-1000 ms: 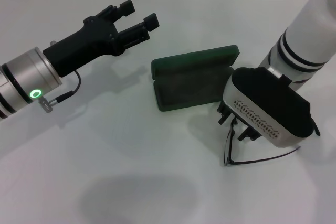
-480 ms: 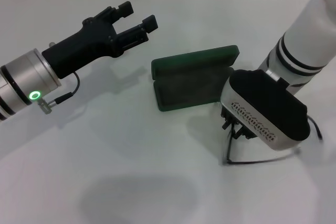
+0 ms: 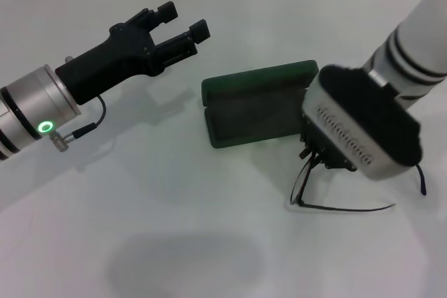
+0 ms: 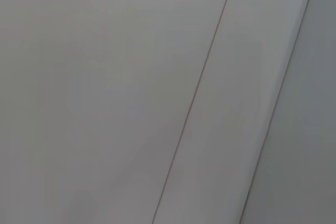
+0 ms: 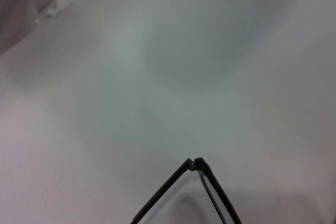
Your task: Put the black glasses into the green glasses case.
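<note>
Right hand (image 3: pixel 323 160) clamped on black glasses (image 3: pixel 307 190), risen (case (image 3: pixel 255 106) open), left hand (image 3: pixel 183 24) apart.

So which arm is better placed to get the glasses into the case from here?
The right. The right gripper is down at the black glasses, just beside the open green glasses case. The left gripper hovers open beyond the case, holding nothing.
</note>
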Controlling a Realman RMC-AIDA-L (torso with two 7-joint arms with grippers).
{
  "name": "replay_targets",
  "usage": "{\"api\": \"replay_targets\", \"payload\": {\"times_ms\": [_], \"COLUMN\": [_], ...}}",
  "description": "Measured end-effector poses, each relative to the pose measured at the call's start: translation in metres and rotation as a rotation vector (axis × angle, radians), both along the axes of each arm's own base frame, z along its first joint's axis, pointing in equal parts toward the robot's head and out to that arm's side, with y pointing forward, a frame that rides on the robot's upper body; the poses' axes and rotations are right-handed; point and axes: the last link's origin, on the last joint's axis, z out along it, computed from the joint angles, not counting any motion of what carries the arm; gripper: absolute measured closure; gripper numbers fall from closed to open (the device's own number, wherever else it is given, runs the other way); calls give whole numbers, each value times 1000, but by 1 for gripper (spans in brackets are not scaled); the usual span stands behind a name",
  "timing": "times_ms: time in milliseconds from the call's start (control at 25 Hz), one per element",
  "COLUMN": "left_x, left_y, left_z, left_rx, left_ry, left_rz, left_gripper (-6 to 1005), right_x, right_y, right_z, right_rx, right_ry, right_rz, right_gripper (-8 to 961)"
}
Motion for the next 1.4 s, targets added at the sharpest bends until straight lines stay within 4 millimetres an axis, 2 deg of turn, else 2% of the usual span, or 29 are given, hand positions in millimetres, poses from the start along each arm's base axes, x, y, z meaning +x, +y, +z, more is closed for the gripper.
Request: {"api": "replay_targets", "payload": {"times_ms": [160, 280, 440, 560, 680, 880, 1120, 1400], "left_x": [2, 14, 25, 32, 40, 66, 91, 99], "left_y": [-5, -20, -40, -43, -36, -19, 1, 6], "left_z": [1, 3, 11, 14, 13, -1, -26, -32], "left_rx": [-6, -26, -47, -86, -148, -280, -399, -414], "left_ry": [-12, -36, -85, -124, -146, -98, -5, 22], "left_rz": [-31, -163, -328, -372, -361, -406, -372, -380], "left_gripper": [106, 106, 106, 106, 106, 106, 106, 106], "right_x": [0, 5, 25, 44, 60, 82, 85, 82], "right_y": [3, 6, 9, 11, 12, 22, 29, 24], "right_z": [29, 50, 83, 96, 96, 84, 70, 68], "right_rx": [55, 113, 227, 314, 340, 414, 390, 351], "right_ry": [123, 274, 607, 889, 1085, 1287, 1339, 1342], "right_rz": [-88, -168, -323, -457, -557, -668, -744, -741], "right_gripper": [844, 844, 845, 846, 846, 846, 846, 845]}}
